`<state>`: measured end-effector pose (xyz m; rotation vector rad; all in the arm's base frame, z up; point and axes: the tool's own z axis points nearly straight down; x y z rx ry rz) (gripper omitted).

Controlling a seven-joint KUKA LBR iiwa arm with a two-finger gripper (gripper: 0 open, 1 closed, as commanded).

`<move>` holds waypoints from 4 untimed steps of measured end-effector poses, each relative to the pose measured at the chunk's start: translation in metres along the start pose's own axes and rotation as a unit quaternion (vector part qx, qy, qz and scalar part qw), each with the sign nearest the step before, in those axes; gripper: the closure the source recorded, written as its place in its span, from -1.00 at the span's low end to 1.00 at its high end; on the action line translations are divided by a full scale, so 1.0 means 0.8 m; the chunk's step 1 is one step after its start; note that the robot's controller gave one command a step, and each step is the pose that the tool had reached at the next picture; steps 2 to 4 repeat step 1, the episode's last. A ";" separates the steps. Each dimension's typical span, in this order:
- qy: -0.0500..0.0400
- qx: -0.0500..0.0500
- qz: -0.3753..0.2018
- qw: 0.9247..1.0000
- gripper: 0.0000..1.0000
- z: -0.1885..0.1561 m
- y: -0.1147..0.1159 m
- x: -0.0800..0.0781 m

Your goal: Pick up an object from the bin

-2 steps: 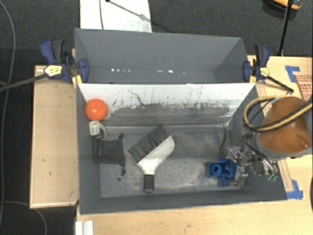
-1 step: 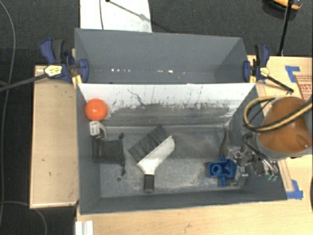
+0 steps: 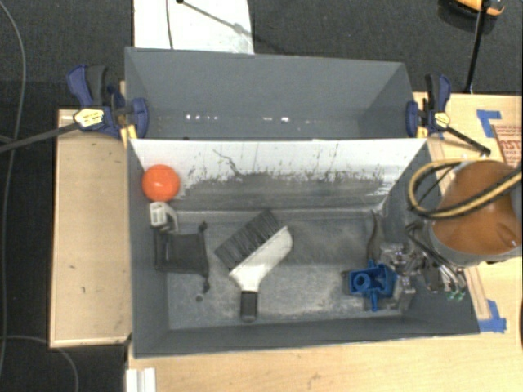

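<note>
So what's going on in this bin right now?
A robot arm reaches in from the right, its gripper low in the near right corner of the bin, right against a small blue plastic piece. Whether it grips it cannot be told. A white-handled brush, a black block and an orange ball lie further left.

Just beside the jaws lies a bright blue plastic piece (image 3: 369,282). Farther off are a white brush (image 3: 263,260) with dark grey bristles and a black block (image 3: 181,251). Farthest is a plain orange ball (image 3: 161,182). The bin (image 3: 270,88) is grey and scuffed.
</note>
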<state>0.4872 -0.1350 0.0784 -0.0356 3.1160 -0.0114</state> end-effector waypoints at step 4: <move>0.004 -0.001 0.000 1.000 1.00 -0.012 0.001 0.002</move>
